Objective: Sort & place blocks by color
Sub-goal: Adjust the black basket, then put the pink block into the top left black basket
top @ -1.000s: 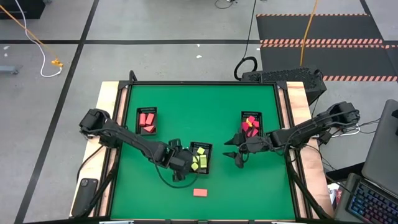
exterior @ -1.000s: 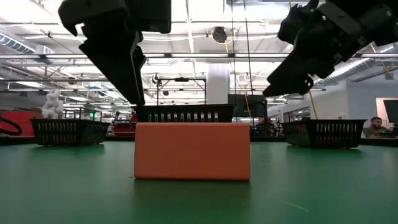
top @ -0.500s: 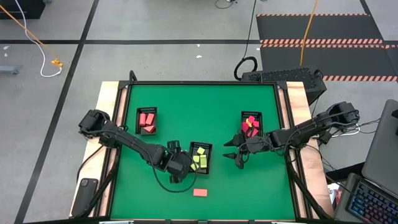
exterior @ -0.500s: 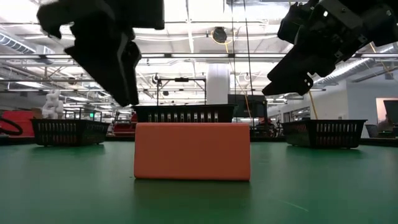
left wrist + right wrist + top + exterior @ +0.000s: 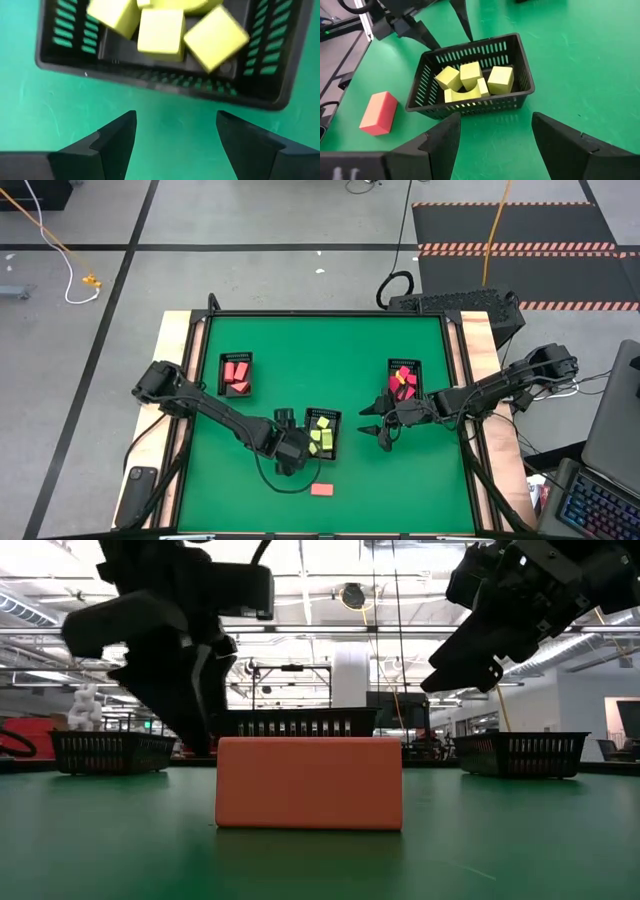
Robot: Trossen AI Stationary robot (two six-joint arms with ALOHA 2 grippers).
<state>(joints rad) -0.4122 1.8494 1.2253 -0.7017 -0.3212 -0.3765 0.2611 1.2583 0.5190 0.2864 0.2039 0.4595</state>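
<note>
Step in hand: last stray block. Salmon-orange block (image 5: 321,489) lies loose on green surface (image 5: 300,360). Left gripper (image 5: 291,464) open, empty, nearby. Right gripper (image 5: 378,427) open, empty, waiting. Next: descend, straddle, close.

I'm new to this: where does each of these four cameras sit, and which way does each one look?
High view: above, looking straight down on the green table; both dark arms show.
Low view: at tabletop height, facing the salmon-orange rectangular block; both arms hang from above.
Left wrist view: on the left arm, facing the black slotted tray of pale yellow blocks; the open left gripper shows.
Right wrist view: on the right arm; the open right gripper shows.
Both wrist views share that tray.
</note>
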